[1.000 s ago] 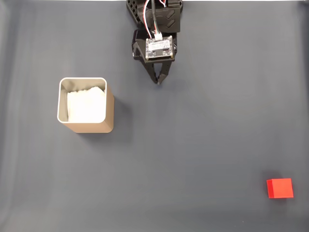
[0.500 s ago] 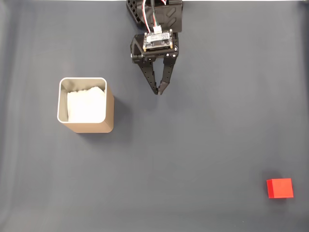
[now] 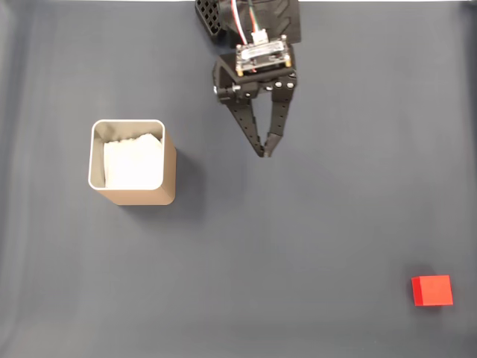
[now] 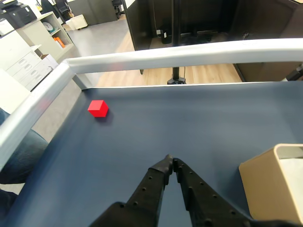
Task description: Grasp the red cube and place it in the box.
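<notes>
Cube first: the red cube [image 3: 432, 290] sits alone on the dark mat [image 3: 313, 224] near the lower right corner of the fixed view, just inside the right edge, same spot as a second ago; in the wrist view it lies far ahead and to the left [image 4: 98, 108], close to the pale raised rail [image 4: 42, 104] bounding the table. Gripper [image 3: 263, 151] has swung out from the arm's base, its tips now lower and further right in the fixed view than a second ago, with the fingers drawn together at the tips and nothing between them [image 4: 170, 163]. Reads as the start of the reach (long way still to go, and the jaws must open first). Box [image 3: 133, 162] stands upright at left, well apart from both cube and gripper, white paper inside. Bare mat lies between tips and cube, nothing to dodge; the cube's nearness to the rail and mat edge leaves less room on its far side.
</notes>
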You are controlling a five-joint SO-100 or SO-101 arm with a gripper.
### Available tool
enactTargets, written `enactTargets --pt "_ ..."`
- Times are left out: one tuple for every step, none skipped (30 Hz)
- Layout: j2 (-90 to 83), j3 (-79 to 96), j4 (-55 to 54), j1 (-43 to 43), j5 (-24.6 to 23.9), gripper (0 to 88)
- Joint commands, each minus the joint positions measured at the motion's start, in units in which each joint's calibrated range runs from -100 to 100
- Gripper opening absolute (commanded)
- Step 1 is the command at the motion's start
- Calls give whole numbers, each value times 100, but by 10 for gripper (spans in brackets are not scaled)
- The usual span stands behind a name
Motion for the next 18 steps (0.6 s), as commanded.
enactTargets --pt "561 -1161 332 -267 -24 6" --pt "735 -1416 479 -352 -24 6" --pt "882 -1617 562 -430 -20 6" --pt "1046 -1854 652 -523 -20 6" --pt "1202 -2064 767 -601 -15 6" --pt "1332 -2255 873 -693 -10 7" --pt "1470 -2437 997 -785 5 8" --pt "1617 -2656 1185 -892 34 8" --pt "1738 -2820 1284 -991 44 9" --pt "1860 -2984 1366 -1098 63 11" --pt "1972 -3121 1440 -1190 78 12" --pt "2067 -3249 1481 -1290 83 16" --pt "2180 -3367 1489 -1375 93 19" --pt "2310 -3486 1497 -1467 98 21" --pt "2413 -3595 1505 -1538 98 23" --pt "2552 -3714 1522 -1616 103 26" --pt "2682 -3841 1571 -1687 107 28" --pt "2820 -3969 1628 -1744 107 29"
